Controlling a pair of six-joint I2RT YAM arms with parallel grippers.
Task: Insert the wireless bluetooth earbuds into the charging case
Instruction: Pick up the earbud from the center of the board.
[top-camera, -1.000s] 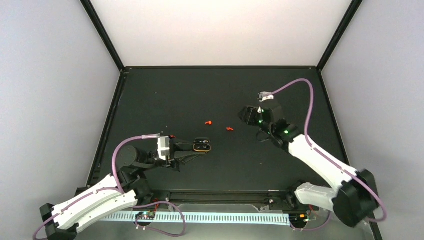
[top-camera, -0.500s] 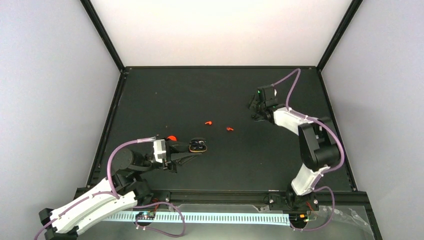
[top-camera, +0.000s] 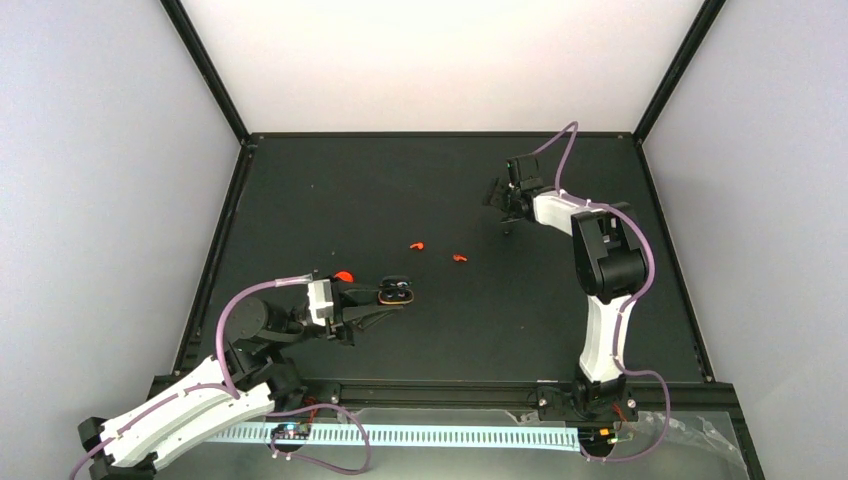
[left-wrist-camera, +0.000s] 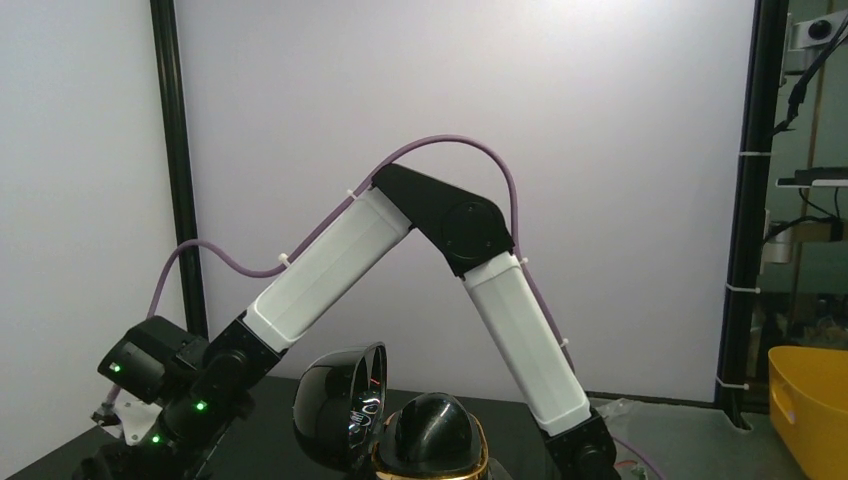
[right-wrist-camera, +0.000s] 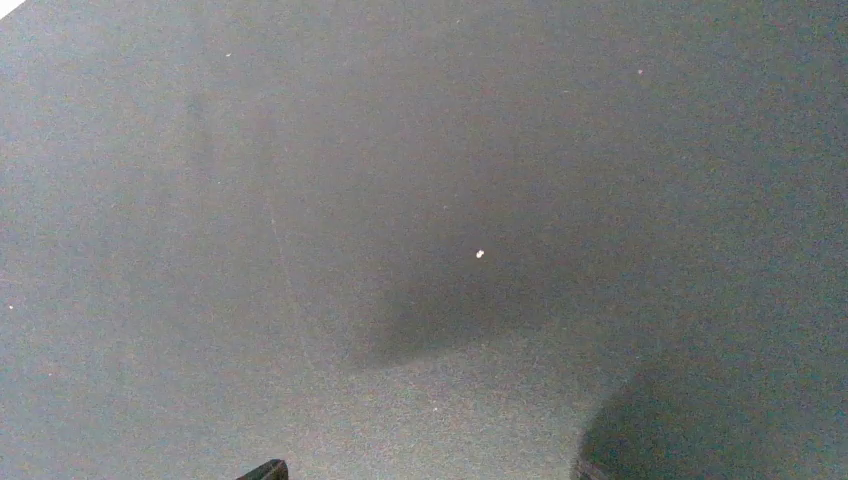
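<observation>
Two tiny red-orange earbuds lie on the black table, one (top-camera: 418, 245) left of the other (top-camera: 460, 258). The charging case (top-camera: 397, 292) is glossy black with an orange-gold rim and stands open. In the left wrist view its lid (left-wrist-camera: 338, 405) is up beside the rimmed base (left-wrist-camera: 430, 445). My left gripper (top-camera: 390, 298) has its fingers closed in on the case from the left, near the table's front. My right gripper (top-camera: 500, 203) is far back on the right, low over bare table, well away from the earbuds. Its jaws stand wide apart with nothing between them (right-wrist-camera: 425, 470).
A small red piece (top-camera: 343, 275) shows beside my left wrist; I cannot tell what it is. The right arm's elbow (top-camera: 610, 262) stands upright at right centre. Black frame posts and rails (top-camera: 225, 240) border the table. A yellow bin (left-wrist-camera: 810, 410) sits beyond the table.
My right arm has moved toward the back of the table, its gripper now farther from the earbuds. My left gripper and the case have shifted slightly left. The earbuds have not moved.
</observation>
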